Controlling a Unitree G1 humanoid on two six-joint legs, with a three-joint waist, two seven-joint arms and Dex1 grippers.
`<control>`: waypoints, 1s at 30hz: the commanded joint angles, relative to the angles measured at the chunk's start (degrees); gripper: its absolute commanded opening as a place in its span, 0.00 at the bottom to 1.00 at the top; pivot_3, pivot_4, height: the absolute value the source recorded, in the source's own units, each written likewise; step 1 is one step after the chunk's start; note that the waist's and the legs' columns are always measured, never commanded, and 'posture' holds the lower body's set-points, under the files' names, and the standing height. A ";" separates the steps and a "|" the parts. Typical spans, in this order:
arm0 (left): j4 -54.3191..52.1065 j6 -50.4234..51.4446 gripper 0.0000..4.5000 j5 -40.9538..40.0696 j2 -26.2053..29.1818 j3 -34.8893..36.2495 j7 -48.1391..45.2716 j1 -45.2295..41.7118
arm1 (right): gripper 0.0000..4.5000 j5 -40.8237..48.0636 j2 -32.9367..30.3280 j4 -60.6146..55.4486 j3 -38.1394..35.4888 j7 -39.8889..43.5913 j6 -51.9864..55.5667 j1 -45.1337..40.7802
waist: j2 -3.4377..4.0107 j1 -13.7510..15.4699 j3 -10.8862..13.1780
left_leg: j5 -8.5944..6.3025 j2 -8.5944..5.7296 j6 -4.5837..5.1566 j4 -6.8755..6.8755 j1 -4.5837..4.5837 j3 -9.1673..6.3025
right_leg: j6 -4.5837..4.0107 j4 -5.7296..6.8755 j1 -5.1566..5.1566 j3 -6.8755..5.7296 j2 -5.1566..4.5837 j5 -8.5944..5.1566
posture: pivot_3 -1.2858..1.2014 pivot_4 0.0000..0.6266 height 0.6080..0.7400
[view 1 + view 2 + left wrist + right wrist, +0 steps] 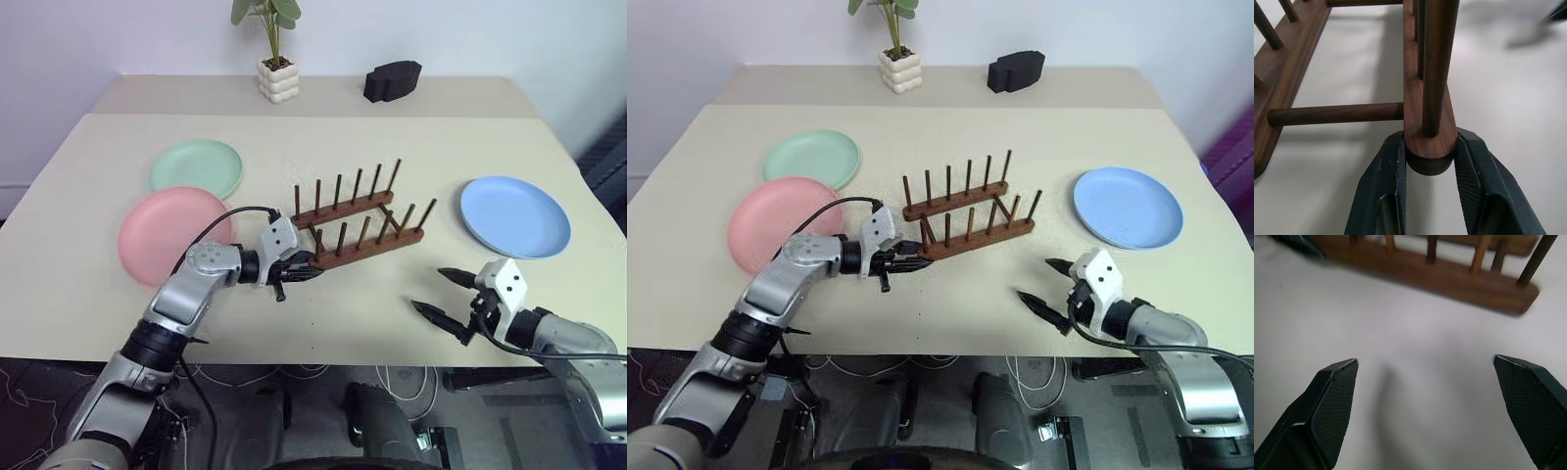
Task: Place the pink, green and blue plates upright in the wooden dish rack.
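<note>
The wooden dish rack (358,220) stands mid-table, turned at a slant. My left gripper (299,272) is shut on the left end of its near rail; in the left wrist view the two fingers (1388,166) clamp the rounded rail end (1430,147) just below a peg. The pink plate (167,235) lies flat at the left, partly behind my left arm, with the green plate (196,168) flat behind it. The blue plate (514,215) lies flat at the right. My right gripper (428,290) hovers open and holds nothing near the front edge, short of the rack's right end (1508,296).
A potted plant (277,73) and a black block (392,80) stand at the back of the beige table (323,323). Bare tabletop lies between the rack and the front edge, and between the rack and the blue plate.
</note>
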 commanded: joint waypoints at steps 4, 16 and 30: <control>6.92 -7.81 0.18 1.43 -0.93 -1.03 -6.65 -4.61 | 1.00 -0.22 0.69 -4.95 -1.48 -2.03 -1.13 2.10 | 0.00 -0.02 0.00 | 0.00 0.02 0.00 0.00 0.00 -0.01 | 0.04 0.02 -0.01 0.00 0.04 -0.02 | 0.52 0.24 0.97; 15.26 -11.82 0.59 6.78 -2.83 -0.67 -4.11 -5.82 | 1.00 -1.31 0.38 -2.56 -1.46 -1.85 -3.67 3.31 | -0.01 0.06 0.01 | 0.00 0.01 0.01 0.01 -0.02 -0.02 | 0.08 0.01 -0.01 0.00 0.02 -0.03 | 0.52 0.24 0.97; -12.14 6.97 0.60 -1.36 5.56 5.18 -1.27 10.56 | 0.15 -6.29 0.12 1.74 1.53 -2.44 -6.07 0.07 | 0.01 -0.33 0.00 | -0.02 0.20 0.03 -0.03 0.06 -0.02 | 0.07 0.07 -0.01 0.01 0.02 -0.03 | 0.52 0.24 0.97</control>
